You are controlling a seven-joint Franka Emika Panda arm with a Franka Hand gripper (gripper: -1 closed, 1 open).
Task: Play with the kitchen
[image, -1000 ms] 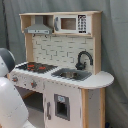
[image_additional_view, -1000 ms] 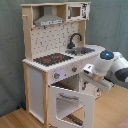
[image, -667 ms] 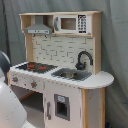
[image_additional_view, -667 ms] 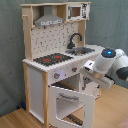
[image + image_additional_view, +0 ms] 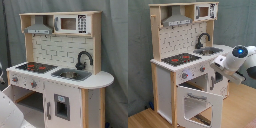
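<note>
Gripper state cannot be told beside one kitchen (image 5: 180,62) with one oven door (image 5: 200,104) hanging open.

Toy kitchen (image 5: 60,75) (image 5: 185,65): side posts and top frame of pale, matt wood; cabinet fronts and worktop painted smooth white. Faucet (image 5: 84,59) (image 5: 203,39): black, smooth, faintly glossy, plastic in look. Sink (image 5: 71,74) (image 5: 210,50): grey, metallic-looking basin. Hob (image 5: 35,66) (image 5: 179,59): dark, smooth plate with red rings. Hood (image 5: 38,26) (image 5: 176,17): grey, matt. Pegboard back (image 5: 180,39): light board, perforated in the second exterior view; it reads as a tile pattern in the first exterior view. Oven door (image 5: 199,104): white frame, clear window. Robot arm (image 5: 235,60): glossy white shell, dark joints. Floor (image 5: 235,112): wood-toned, smooth. Backdrop (image 5: 112,45): grey cloth, matt, softly creased.
</note>
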